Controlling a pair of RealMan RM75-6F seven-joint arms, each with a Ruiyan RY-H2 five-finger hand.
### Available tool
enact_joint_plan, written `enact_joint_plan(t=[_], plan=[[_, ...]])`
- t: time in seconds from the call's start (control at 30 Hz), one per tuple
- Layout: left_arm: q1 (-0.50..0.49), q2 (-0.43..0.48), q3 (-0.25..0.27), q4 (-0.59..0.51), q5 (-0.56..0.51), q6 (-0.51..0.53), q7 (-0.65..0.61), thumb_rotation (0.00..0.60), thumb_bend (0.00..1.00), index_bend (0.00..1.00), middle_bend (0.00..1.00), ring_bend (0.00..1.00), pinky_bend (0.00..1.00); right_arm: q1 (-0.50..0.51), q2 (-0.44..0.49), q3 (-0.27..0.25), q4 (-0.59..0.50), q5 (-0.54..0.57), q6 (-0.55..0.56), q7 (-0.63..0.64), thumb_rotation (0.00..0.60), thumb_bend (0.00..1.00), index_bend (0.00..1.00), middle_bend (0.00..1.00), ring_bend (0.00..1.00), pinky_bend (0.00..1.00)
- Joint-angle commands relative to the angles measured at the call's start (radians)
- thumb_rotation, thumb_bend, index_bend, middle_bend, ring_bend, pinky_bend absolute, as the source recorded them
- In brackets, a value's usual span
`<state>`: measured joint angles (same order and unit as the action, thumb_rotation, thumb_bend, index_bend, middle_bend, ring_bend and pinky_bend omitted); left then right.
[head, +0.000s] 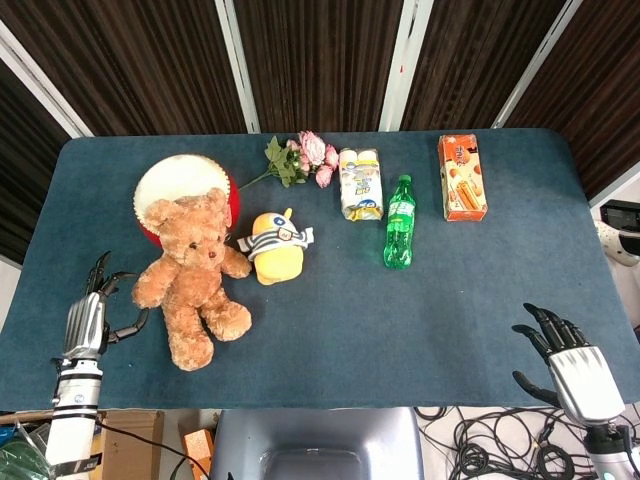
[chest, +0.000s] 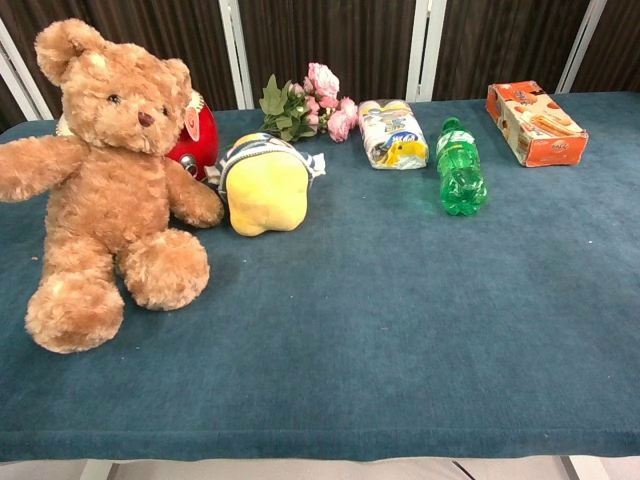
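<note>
A brown teddy bear (head: 195, 275) (chest: 110, 170) sits on the blue table (head: 330, 320), leaning toward a red and white drum (head: 175, 185) (chest: 195, 135). Beside it lies a yellow striped plush toy (head: 275, 245) (chest: 262, 182). My left hand (head: 88, 318) hovers at the table's front left edge, a little left of the bear, fingers apart and holding nothing. My right hand (head: 570, 365) is at the front right corner, fingers spread and empty. Neither hand shows in the chest view.
Along the back lie pink flowers (head: 305, 158) (chest: 315, 100), a yellow and white packet (head: 360, 183) (chest: 392, 133), a green bottle (head: 400, 222) (chest: 460, 168) and an orange box (head: 462, 177) (chest: 535, 122). Cables (head: 480, 440) lie on the floor below the front edge.
</note>
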<state>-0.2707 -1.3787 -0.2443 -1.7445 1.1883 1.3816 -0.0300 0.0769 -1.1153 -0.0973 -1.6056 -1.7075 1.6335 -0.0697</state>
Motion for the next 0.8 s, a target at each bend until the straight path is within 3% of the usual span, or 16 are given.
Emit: enact_joint_plan(t=[0.03,0.27,0.8], plan=[[-0.009,-0.046,-0.024,0.042,-0.022,0.030,0.031,0.600,0.29,0.34,0.00,0.00,0.33,-0.003,0.000,0.002,0.001,-0.004,-0.004,0.003,0.600,0.12,0.32,0.11,0.13,0.25],[-0.018,-0.103,-0.041,0.089,-0.055,0.072,0.123,0.600,0.29,0.34,0.00,0.00,0.33,-0.010,0.005,0.011,-0.001,-0.014,-0.006,0.013,0.600,0.12,0.32,0.11,0.13,0.25],[-0.016,-0.049,-0.029,0.009,-0.097,-0.018,0.092,0.600,0.29,0.35,0.00,0.00,0.34,-0.016,-0.002,0.031,0.005,-0.016,-0.031,0.020,0.600,0.12,0.33,0.11,0.13,0.25]])
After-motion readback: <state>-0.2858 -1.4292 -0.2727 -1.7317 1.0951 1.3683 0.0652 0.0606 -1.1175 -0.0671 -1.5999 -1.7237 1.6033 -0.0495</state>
